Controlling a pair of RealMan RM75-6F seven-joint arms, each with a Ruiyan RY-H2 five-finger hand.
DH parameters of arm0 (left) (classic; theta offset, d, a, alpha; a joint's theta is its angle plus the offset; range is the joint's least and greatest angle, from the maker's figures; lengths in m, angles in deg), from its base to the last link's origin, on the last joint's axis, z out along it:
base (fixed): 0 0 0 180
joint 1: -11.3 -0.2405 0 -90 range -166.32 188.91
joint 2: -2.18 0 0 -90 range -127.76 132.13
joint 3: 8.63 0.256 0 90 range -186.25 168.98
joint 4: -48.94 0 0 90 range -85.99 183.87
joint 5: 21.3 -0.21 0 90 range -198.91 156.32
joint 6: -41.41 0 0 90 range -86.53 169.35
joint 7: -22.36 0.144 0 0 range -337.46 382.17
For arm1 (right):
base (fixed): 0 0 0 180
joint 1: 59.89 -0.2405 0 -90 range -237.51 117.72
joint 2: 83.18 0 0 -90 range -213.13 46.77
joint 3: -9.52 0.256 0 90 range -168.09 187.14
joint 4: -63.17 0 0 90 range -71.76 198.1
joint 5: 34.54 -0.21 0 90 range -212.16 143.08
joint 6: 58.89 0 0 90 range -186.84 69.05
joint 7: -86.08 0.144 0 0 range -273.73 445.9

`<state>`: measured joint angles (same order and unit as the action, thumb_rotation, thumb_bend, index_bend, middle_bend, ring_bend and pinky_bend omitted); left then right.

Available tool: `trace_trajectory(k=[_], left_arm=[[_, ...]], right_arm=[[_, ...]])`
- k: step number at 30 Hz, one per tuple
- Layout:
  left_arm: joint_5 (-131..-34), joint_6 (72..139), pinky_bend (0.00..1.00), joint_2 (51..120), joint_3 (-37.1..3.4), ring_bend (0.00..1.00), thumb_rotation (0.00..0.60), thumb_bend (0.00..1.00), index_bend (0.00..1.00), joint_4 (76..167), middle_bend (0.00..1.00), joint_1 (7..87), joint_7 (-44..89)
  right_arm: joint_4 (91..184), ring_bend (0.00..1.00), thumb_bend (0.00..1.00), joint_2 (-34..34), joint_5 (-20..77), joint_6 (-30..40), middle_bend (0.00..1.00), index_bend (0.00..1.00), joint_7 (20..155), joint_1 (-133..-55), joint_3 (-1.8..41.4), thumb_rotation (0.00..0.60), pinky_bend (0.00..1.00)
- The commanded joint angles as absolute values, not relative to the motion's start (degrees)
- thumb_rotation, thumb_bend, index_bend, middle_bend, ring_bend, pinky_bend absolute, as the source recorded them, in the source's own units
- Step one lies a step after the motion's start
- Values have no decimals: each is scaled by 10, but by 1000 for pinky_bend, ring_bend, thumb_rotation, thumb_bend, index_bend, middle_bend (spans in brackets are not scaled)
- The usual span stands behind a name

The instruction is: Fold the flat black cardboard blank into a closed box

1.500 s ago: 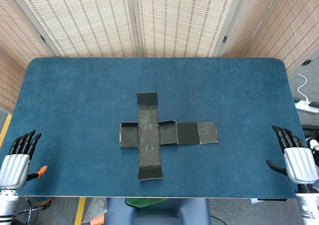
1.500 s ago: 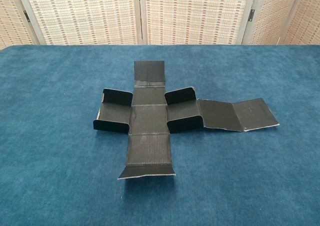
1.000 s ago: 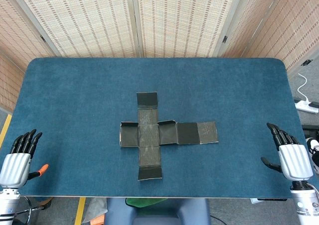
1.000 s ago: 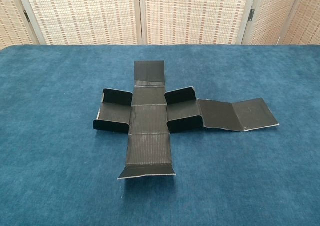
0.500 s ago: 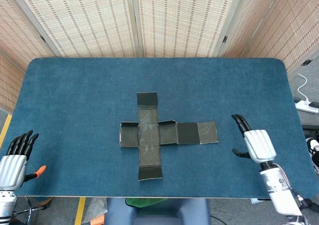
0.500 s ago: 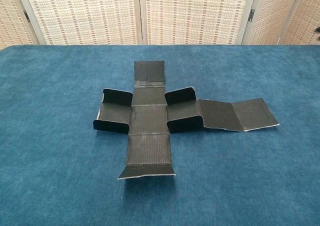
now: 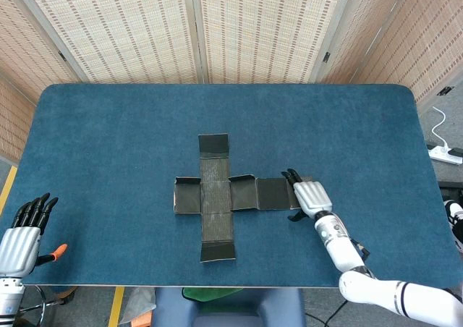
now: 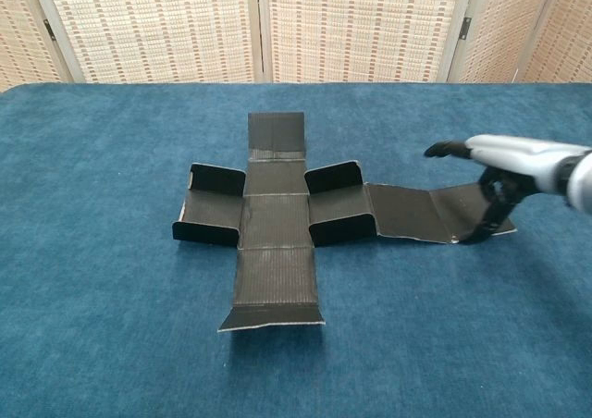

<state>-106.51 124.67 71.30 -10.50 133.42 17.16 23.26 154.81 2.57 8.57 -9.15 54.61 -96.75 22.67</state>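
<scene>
The black cardboard blank (image 7: 215, 195) lies spread in a cross on the blue table, and the chest view shows the side flaps of the blank (image 8: 276, 219) standing up a little. A three-panel arm stretches right from its centre. My right hand (image 7: 309, 194) hovers over the end panel (image 8: 461, 205) of that arm. Seen from the chest, the right hand (image 8: 513, 162) has its fingers stretched flat above the panel and its thumb reaching down to the panel's front edge, holding nothing. My left hand (image 7: 20, 239) hangs open off the table's near left corner, far from the blank.
Blue cloth covers the table (image 7: 108, 139). Woven folding screens (image 7: 253, 23) stand behind its far edge. A white power strip (image 7: 445, 152) lies on the floor beyond the right edge. An orange tip (image 7: 58, 251) shows on my left hand's thumb.
My right hand has swept left from the table's right edge onto the blank's far right panel. My left hand has sunk slightly. The blank has not moved.
</scene>
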Motion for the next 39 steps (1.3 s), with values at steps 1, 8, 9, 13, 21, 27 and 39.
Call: trace_trajectory(k=[1, 8, 9, 13, 21, 27, 39], left_arm=[[-1060, 1239, 91, 714, -105, 23, 600, 195, 70, 1331, 22, 174, 232], [-1057, 1231, 91, 717, -103, 22, 600, 195, 68, 1326, 15, 176, 232], [-1057, 1230, 91, 717, -103, 22, 600, 195, 68, 1326, 14, 176, 232], [-1055, 1229, 87, 718, -102, 16, 600, 196, 67, 1323, 11, 175, 228], [-1050, 1224, 82, 720, -101, 13, 600, 195, 60, 1317, 3, 175, 229], [-1047, 1220, 81, 719, -101, 9, 600, 197, 57, 1318, 0, 175, 228], [-1066, 1200, 143, 736, -124, 152, 600, 198, 131, 1294, 67, 217, 200]], right_arm=[[1510, 708, 60, 61, 26, -118, 0, 0, 523, -1014, 231, 600, 1000], [1492, 708, 61, 79, -50, -126, 0, 0, 504, -1068, 228, 600, 1000], [1491, 708, 61, 80, -62, -129, 0, 0, 503, -1074, 227, 600, 1000], [1480, 708, 61, 86, -95, -122, 0, 0, 485, -1100, 217, 600, 1000], [1447, 708, 106, 104, -142, -118, 0, 0, 472, -1134, 204, 600, 1000], [1434, 708, 140, 111, -177, -120, 8, 0, 457, -1159, 196, 600, 1000], [1450, 719, 278, 89, -213, -126, 336, 324, 453, -1189, 190, 600, 1000]])
